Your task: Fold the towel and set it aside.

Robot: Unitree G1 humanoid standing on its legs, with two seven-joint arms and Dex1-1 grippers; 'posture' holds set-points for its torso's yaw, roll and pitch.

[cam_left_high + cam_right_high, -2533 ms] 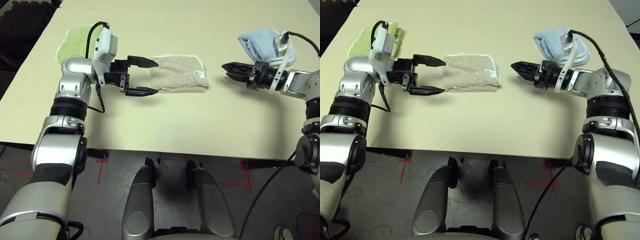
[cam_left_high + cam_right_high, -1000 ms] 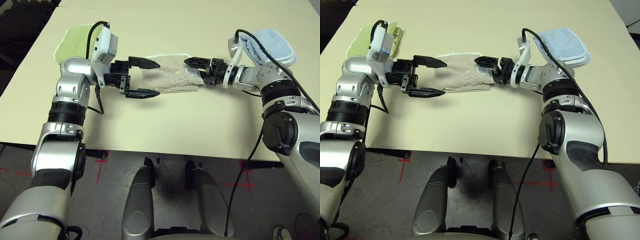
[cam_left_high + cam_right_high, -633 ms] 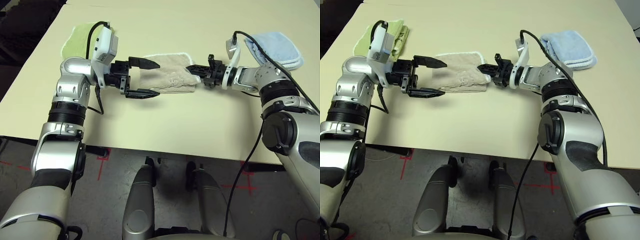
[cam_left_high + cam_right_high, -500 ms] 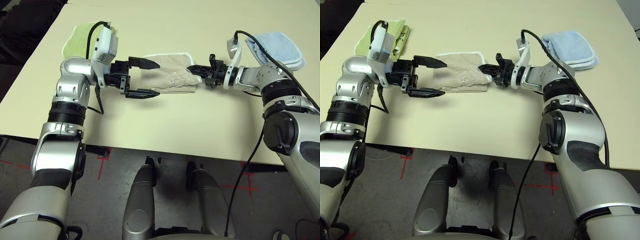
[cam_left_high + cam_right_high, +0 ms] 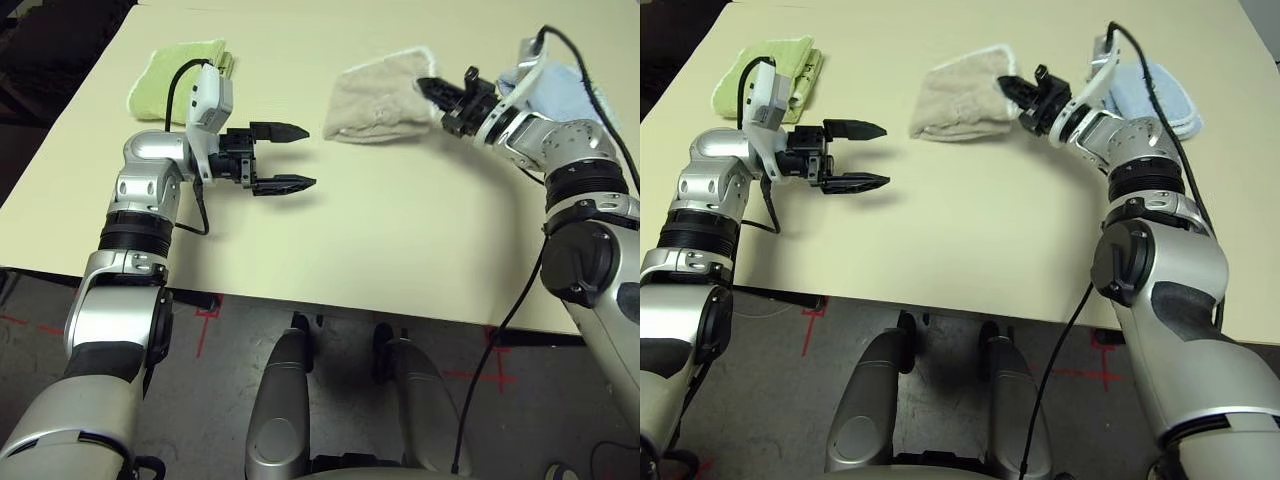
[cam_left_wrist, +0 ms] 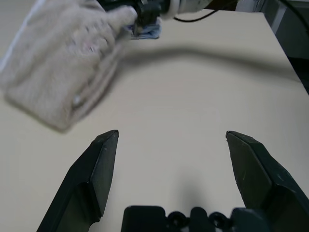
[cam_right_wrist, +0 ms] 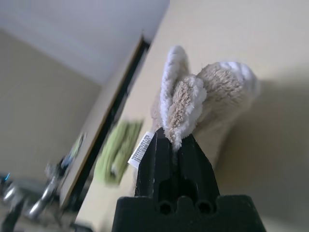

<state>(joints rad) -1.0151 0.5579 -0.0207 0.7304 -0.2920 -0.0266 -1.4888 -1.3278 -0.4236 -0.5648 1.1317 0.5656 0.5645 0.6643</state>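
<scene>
The right end effector (image 5: 420, 82) is pinching the beige towel (image 5: 375, 100) – its black fingers are pressed together on a bunched bit of terry cloth and white edging, the cloth puffing up beyond the fingertips. The beige towel is folded into a thick, slightly skewed pad in the middle stretch of the counter (image 5: 950, 240), well in from the near edge and closer to the far edge, and it runs from the grip toward the counter's left edge. Its white stitched border shows along the side facing the far edge, an embroidered motif sits on the upper layer, and a white printed label (image 7: 141, 150) sticks out just beside the gripping fingers. How much of the cloth is off the counter, I cannot tell. The left end effector (image 5: 312, 156) is spread wide and holds nothing; it hangs over the counter between the towel and the near edge, off toward the left edge, its fingertips apart from the cloth. Farther out, a lime-green folded towel (image 5: 755, 75) lies near the counter's left edge, toward the far left corner, beyond the left forearm. On the other side a light blue folded towel (image 5: 1160, 95) rests toward the right edge – partly hidden by the right arm's wrist and cable
</scene>
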